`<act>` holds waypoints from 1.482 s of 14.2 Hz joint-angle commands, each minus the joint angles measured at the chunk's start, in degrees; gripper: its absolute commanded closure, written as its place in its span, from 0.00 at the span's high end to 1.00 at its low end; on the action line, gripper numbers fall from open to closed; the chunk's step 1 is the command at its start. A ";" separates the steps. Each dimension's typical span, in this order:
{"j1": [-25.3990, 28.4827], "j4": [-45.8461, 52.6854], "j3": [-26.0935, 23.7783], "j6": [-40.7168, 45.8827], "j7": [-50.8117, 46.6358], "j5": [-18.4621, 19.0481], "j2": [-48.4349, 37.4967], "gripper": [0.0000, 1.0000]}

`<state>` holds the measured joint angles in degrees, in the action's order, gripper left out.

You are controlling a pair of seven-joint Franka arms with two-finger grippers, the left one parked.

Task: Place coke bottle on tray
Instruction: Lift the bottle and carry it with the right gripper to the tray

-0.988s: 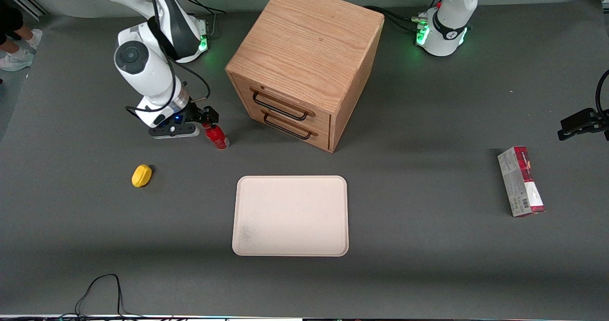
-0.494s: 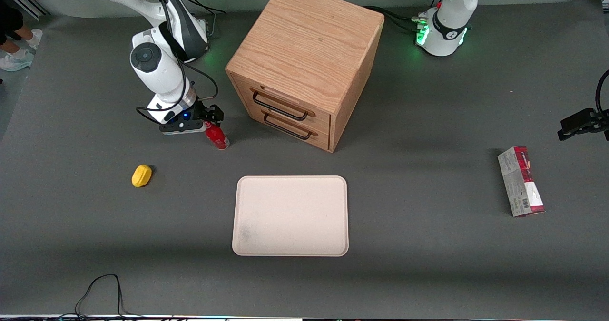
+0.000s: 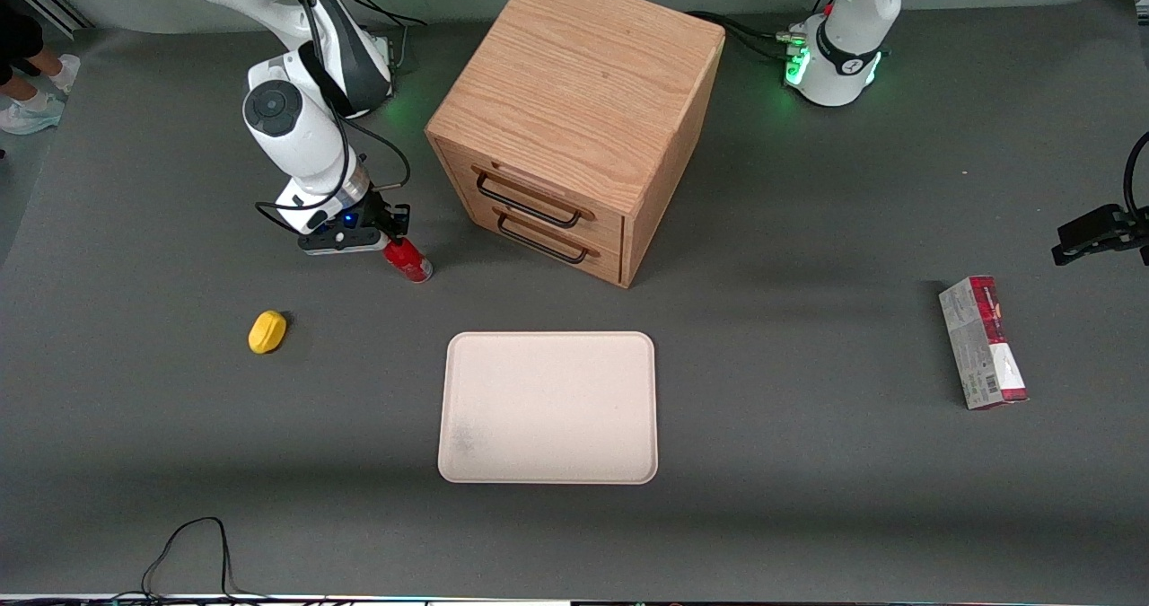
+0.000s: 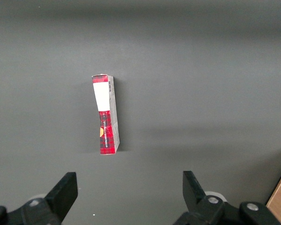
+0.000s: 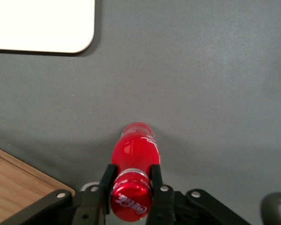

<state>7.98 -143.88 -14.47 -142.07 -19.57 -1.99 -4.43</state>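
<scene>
The coke bottle [image 3: 408,261] is a small glossy red bottle standing on the grey table in front of the wooden drawer cabinet, toward the working arm's end. My gripper [image 3: 393,233] is at its top, and in the right wrist view the gripper [image 5: 131,180] has both fingers pressed against the bottle's [image 5: 135,150] neck just under the red cap. The tray [image 3: 548,407] is pale beige-pink and lies flat, nearer to the front camera than the cabinet; its corner shows in the right wrist view [image 5: 61,28].
A wooden cabinet [image 3: 574,112] with two drawers stands at the table's middle. A yellow rounded lump [image 3: 267,331] lies nearer the front camera than my gripper. A red-and-grey carton [image 3: 982,341] lies toward the parked arm's end.
My arm came down over the bottle's top. The fingers now sit against the bottle's neck. The bottle stands in the same place.
</scene>
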 commanded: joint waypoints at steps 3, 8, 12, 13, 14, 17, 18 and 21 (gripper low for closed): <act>-1.99 7.53 -0.21 4.14 -1.08 -0.73 0.03 0.00; -4.11 35.71 0.32 28.91 -0.55 0.41 8.72 0.00; -4.64 56.01 0.32 41.83 -0.20 6.10 17.93 0.00; -4.29 64.08 -0.20 47.09 -0.29 8.39 22.93 0.00; -4.02 72.77 -0.38 50.97 -0.29 9.02 27.93 0.00; -3.85 85.50 -2.58 53.30 -0.29 10.25 35.62 0.00; -3.24 86.99 -3.36 51.91 -0.38 10.78 37.46 0.00; -1.83 89.47 -5.83 43.13 -0.55 11.57 43.96 0.00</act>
<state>4.24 -60.30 -18.63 -96.19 -19.69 7.73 33.70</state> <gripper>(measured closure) 0.665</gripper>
